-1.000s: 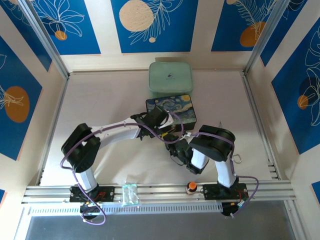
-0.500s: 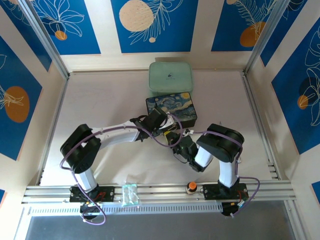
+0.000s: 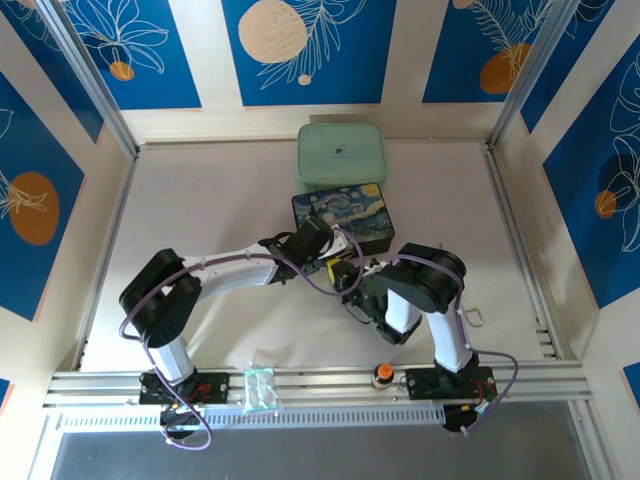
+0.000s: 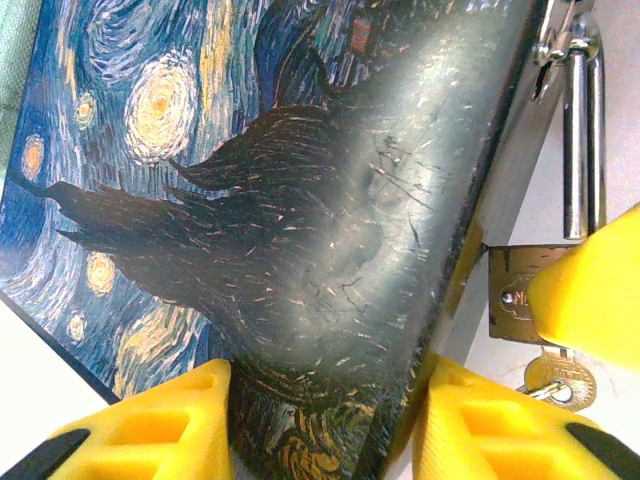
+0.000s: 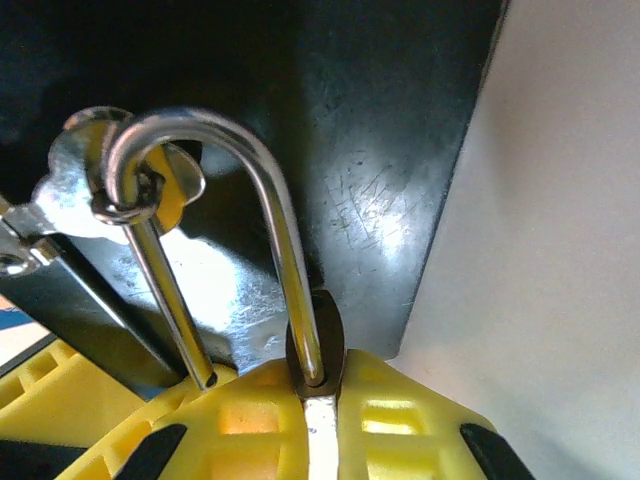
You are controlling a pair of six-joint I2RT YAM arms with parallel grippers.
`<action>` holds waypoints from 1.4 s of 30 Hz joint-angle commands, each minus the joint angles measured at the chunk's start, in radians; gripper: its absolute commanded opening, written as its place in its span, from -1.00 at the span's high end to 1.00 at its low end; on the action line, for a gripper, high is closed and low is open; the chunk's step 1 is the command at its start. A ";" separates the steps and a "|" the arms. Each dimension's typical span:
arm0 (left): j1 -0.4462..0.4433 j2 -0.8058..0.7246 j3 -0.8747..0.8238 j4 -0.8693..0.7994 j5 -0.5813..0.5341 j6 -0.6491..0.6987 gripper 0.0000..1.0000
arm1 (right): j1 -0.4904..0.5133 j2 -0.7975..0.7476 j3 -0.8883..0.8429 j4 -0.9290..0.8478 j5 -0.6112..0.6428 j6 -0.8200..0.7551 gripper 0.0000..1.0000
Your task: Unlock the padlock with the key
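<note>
Padlock (image 4: pixel 508 310) hangs at the 6 o'clock edge of the painted box (image 3: pixel 343 220), near the middle of the white bench (image 3: pixel 220 200). The 2 arms come in from the near rail (image 3: pixel 320 378). The left arm (image 3: pixel 230 270) stretches in from 7 o'clock and the right arm (image 3: pixel 430 285) is folded in from 5 o'clock, and their tips meet at that edge. A mint-green lidded container (image 3: pixel 340 155) lies just beside the box at its 12 o'clock. The box lies flat, its lid painted with swirling stars on dark blue.

The left pincer (image 4: pixel 325 405) straddles the box's near corner at a middling spread, with 1 yellow finger (image 4: pixel 150 435) on each side and both against it, so it holds the box. The right pincer (image 5: pixel 318 390) is closed narrow on the padlock's brass body, clamped between its 2 yellow fingers.

An orange-topped knob (image 3: pixel 382 374) stands on the rail at 6 o'clock of the pincers. A small wire loop (image 3: pixel 473 317) lies at 3 o'clock of the right arm.

The silver shackle (image 5: pixel 265 190) arches up from the body and passes through the ring of the box's hasp (image 5: pixel 80 180); whether its free leg is seated I cannot tell. The key (image 4: pixel 560 380) shows its round head at 6 o'clock of the body in the left wrist view, touching it or nearly so.
</note>
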 commanded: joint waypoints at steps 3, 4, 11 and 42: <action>0.027 0.083 -0.073 -0.249 0.018 -0.016 0.25 | -0.013 -0.010 -0.071 -0.421 0.126 0.079 0.90; 0.028 0.076 -0.074 -0.249 0.018 -0.020 0.26 | -0.005 -0.055 -0.082 -0.505 0.154 0.085 0.91; 0.027 0.077 -0.087 -0.238 0.020 -0.015 0.28 | 0.009 -0.270 -0.090 -0.862 0.267 0.098 0.90; 0.010 0.064 -0.065 -0.254 0.060 -0.045 0.31 | -0.041 -0.535 -0.060 -1.282 0.293 -0.162 0.64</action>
